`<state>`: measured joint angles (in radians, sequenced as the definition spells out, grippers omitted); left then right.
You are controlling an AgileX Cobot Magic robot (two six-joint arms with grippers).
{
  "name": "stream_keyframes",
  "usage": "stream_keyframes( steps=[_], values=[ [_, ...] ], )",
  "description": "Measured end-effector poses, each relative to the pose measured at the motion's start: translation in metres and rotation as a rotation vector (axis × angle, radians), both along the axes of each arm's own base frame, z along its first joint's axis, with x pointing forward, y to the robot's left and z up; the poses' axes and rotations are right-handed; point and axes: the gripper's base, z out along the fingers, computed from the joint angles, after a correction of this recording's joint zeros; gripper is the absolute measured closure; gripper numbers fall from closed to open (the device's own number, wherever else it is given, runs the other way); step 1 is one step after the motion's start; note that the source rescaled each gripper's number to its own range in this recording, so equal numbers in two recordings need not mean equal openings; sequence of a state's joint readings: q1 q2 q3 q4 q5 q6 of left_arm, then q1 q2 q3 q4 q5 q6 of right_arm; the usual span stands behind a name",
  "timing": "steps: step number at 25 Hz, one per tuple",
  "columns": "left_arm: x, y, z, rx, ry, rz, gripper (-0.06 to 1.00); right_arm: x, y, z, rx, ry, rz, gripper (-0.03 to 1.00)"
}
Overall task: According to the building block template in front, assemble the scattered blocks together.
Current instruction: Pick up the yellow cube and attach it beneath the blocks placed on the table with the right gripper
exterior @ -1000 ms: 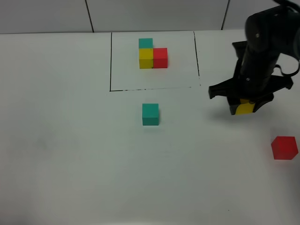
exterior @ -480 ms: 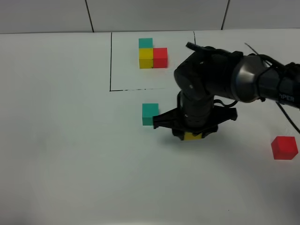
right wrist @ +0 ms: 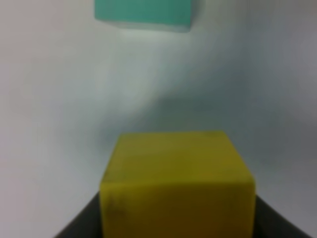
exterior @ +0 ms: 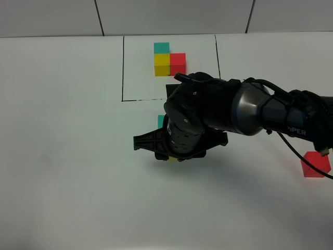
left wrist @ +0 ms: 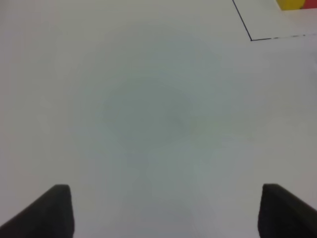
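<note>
The building block template (exterior: pixel 169 58), an L of teal, yellow and red cubes, sits inside a black outline at the back of the table. My right gripper (exterior: pixel 171 155) reaches across the middle and is shut on the yellow cube (right wrist: pixel 177 183), of which only a sliver (exterior: pixel 172 158) shows below the wrist. The loose teal cube (right wrist: pixel 143 12) lies just beyond it, mostly hidden by the arm in the high view (exterior: pixel 160 121). The loose red cube (exterior: pixel 315 164) lies at the far right. My left gripper (left wrist: pixel 166 203) is open and empty over bare table.
The bulky black right arm (exterior: pixel 244 109) stretches from the right edge to the table's middle. The outline's corner (left wrist: pixel 250 38) and a bit of the template (left wrist: pixel 292 4) show in the left wrist view. The white table (exterior: pixel 62 156) fills the view.
My right gripper has carried the yellow cube leftward from the right side to just in front of the loose teal cube, now covering most of it in the high view.
</note>
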<state>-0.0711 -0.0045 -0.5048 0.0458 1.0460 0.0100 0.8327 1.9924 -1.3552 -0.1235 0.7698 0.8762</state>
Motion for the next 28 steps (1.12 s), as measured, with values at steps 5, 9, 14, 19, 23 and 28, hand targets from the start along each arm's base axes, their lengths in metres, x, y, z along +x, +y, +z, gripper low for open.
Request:
stream_keyframes(
  steps=[5,9,14,19,23,28],
  values=[
    [0.000,0.000,0.000,0.001,0.000,0.001,0.13,0.009,0.014,-0.013,0.006,0.024,0.020,0.97],
    [0.000,0.000,0.000,0.001,0.000,0.001,0.13,0.016,0.025,-0.022,-0.003,0.026,0.056,0.97],
    [0.000,0.000,0.000,0.001,0.000,0.001,0.13,0.023,0.033,-0.033,-0.030,0.037,0.081,0.97],
    [0.000,0.000,0.000,0.001,0.000,0.001,0.13,0.029,0.027,-0.048,-0.059,0.071,0.059,0.97],
    [0.000,0.000,0.000,0.001,0.000,0.001,0.13,0.032,0.025,-0.051,-0.046,0.077,0.043,0.97],
    [0.000,0.000,0.000,0.001,0.000,0.001,0.13,0.034,0.024,-0.051,-0.036,0.074,0.035,0.97]
  ],
)
